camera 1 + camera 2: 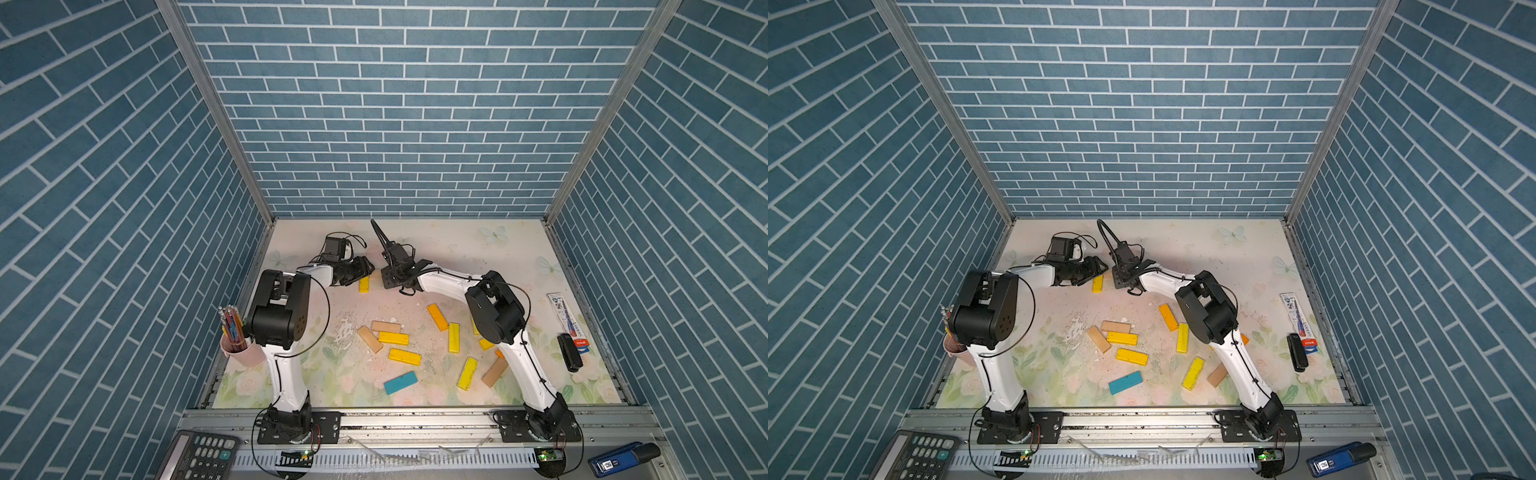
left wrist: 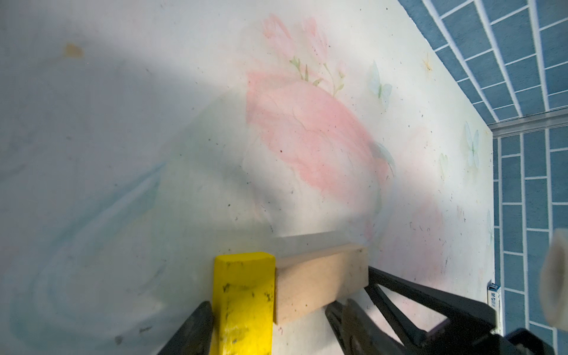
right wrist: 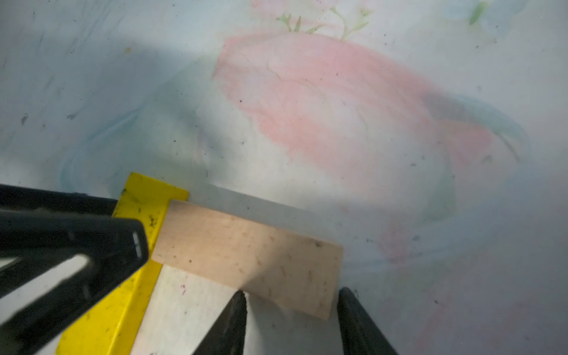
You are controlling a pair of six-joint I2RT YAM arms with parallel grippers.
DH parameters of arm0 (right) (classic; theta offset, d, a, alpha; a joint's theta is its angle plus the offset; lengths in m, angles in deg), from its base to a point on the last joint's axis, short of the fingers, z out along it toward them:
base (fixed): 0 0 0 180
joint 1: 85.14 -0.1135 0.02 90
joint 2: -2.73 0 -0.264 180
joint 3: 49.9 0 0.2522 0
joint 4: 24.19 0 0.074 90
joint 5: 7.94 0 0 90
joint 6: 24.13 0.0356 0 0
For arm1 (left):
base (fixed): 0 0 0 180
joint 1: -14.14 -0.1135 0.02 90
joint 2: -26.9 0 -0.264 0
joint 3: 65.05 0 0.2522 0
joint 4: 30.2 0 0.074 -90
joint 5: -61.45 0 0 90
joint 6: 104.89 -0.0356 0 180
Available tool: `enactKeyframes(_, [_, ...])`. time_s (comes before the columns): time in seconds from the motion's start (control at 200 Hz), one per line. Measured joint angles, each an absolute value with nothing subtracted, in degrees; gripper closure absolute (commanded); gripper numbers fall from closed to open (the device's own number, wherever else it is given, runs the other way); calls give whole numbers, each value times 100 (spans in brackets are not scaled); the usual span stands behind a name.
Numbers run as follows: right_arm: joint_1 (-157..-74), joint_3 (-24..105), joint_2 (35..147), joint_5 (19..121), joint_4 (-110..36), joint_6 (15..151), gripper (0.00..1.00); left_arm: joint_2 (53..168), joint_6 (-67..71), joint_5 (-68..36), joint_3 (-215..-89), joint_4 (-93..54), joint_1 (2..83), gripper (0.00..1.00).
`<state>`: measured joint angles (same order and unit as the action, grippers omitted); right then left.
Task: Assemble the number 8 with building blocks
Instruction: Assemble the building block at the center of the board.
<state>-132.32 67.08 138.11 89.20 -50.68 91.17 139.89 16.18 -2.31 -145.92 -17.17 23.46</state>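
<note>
A yellow block (image 2: 242, 301) lies flat on the mat, and a tan block (image 2: 319, 282) butts against its side at a right angle. My left gripper (image 2: 270, 307) is open and straddles the yellow block, one finger (image 2: 196, 329) beside it. My right gripper (image 3: 292, 295) is open, its fingertips at the tan block's (image 3: 246, 255) free end. In both top views the two grippers (image 1: 369, 268) (image 1: 388, 281) meet at the back, over the yellow block (image 1: 364, 284) (image 1: 1097, 284); the tan one is partly hidden there. Several loose blocks lie mid-table, among them orange (image 1: 437, 316), yellow (image 1: 404, 357) and teal (image 1: 400, 382).
A pink cup of pencils (image 1: 243, 349) stands at the left edge. A packet (image 1: 563, 311) and a black device (image 1: 569, 352) lie at the right edge. A calculator (image 1: 199, 455) and a blue device (image 1: 619, 459) sit on the front rail. Blue brick walls enclose three sides.
</note>
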Motion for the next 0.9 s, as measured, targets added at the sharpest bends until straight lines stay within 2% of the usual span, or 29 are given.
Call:
enactKeyframes(0.19, [-13232,6708,13811,8889,-5027,9159,36,14006,1620,-231,-14669,-1717,2346,30])
enactKeyframes(0.9, [-13278,6981,13920,8942,-5294,9305,36,14015,1637,-167,-14704,-1717,2342,30])
